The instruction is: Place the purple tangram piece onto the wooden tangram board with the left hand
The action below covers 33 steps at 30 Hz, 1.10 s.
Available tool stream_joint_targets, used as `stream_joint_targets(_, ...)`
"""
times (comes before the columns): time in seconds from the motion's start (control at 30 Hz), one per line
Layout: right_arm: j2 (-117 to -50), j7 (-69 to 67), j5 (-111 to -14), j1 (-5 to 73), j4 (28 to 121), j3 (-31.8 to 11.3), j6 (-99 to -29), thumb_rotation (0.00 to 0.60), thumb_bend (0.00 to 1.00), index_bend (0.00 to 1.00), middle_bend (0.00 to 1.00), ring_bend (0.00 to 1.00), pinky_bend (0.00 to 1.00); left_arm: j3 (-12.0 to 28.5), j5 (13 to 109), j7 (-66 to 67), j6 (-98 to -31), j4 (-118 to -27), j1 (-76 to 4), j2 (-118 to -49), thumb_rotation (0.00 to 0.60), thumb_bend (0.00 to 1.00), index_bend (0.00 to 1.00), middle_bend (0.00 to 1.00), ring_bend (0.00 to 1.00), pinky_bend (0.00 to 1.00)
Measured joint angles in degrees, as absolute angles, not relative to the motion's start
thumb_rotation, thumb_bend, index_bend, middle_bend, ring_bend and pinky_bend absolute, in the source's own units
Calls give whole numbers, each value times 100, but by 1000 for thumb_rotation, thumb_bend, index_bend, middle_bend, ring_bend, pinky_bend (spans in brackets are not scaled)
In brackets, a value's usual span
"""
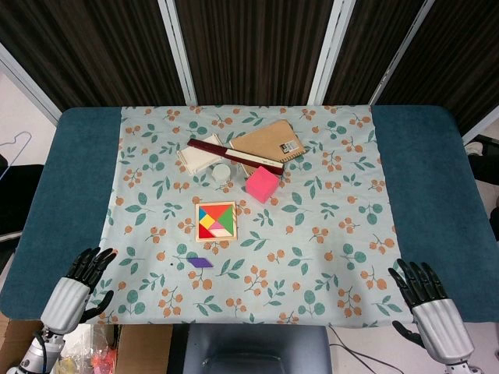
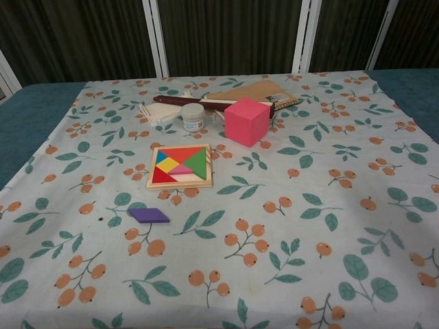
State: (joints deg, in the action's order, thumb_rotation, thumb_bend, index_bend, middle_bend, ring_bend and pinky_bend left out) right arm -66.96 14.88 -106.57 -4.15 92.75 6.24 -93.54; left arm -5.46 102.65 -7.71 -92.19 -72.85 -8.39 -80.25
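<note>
Two hands are in view from the head camera only, both parked at the near edge of the table and neither touching anything. The left hand (image 1: 78,288) sits at the near left corner with its fingers spread apart and nothing in them; the right hand (image 1: 425,300) sits at the near right corner, likewise spread and empty. This placement reads as a rest posture ahead of the reach, in my judgement, with the pickup not yet begun.

The purple piece (image 2: 149,215) lies flat on the flower-print cloth (image 2: 309,226), just in front of the wooden board (image 2: 180,166) and slightly toward the robot's left, apart from it. That side favours the left hand, which has an unobstructed path across the cloth.

The purple piece is a thin, flat parallelogram of solid colour with sharp corners. Being so low on soft cloth, it will likely be awkward to lift by its edges.

The wooden board is a square tray with a raised pale rim, holding red, yellow, blue, green, pink and orange pieces. An empty pale strip shows along its near right side.

Behind the board stand a pink cube (image 2: 245,120), a small jar (image 2: 193,116), a brown notebook (image 1: 269,143) and a dark red ruler-like strip (image 1: 234,154).
</note>
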Motion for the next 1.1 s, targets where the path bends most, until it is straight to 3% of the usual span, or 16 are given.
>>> stream_joint_targets(0.17,-6691,1496,-10646,-402,9278,627,-9301,600,121,0,0,0,0,-520,10260,-772,-9206,-7231,-867,-8131,600,394,0,59,20,90)
stream_joint_targets(0.23,-6682,1467,-10621,-400,9287,626,-9288,600,121,0,0,0,0,-509,10271,-777,-9171,-7232,-900,-8253,600,392,16,96,78,173)
stream_joint_targets(0.27,-6679,1452,-10618,-397,9287,623,-9284,600,121,0,0,0,0,-502,10275,-762,-9136,-7259,-924,-8311,600,392,35,163,172,294)
stream_joint_targets(0.37,-6673,1441,-10622,-391,9296,626,-9270,600,121,0,0,0,0,-440,10245,-573,-8985,-7476,-1001,-8454,600,392,119,561,665,784)
stream_joint_targets(0.4,-6672,1419,-10624,-388,9302,625,-9274,600,121,0,0,0,0,-412,10204,-460,-8924,-7567,-1019,-8490,600,392,146,696,806,895)
stream_joint_targets(0.47,-6665,1372,-10627,-375,9309,620,-9270,600,121,0,0,0,0,-338,10083,-100,-8712,-7847,-1086,-8561,600,392,213,852,946,978)
stream_joint_targets(0.6,-6633,1342,-10593,-346,9328,614,-9211,600,121,0,0,0,0,-113,9700,592,-8123,-8559,-1290,-8777,600,393,335,997,1000,1000)
stream_joint_targets(0.83,-6616,1341,-10556,-337,9336,593,-9198,600,121,0,0,0,0,344,8629,1583,-7258,-8885,-1646,-9435,600,388,350,1000,1000,1000)
stream_joint_targets(1.1,-6611,1347,-10546,-328,9351,598,-9169,600,121,0,0,0,0,577,8012,2133,-6914,-8673,-1896,-10096,600,384,323,1000,1000,1000)
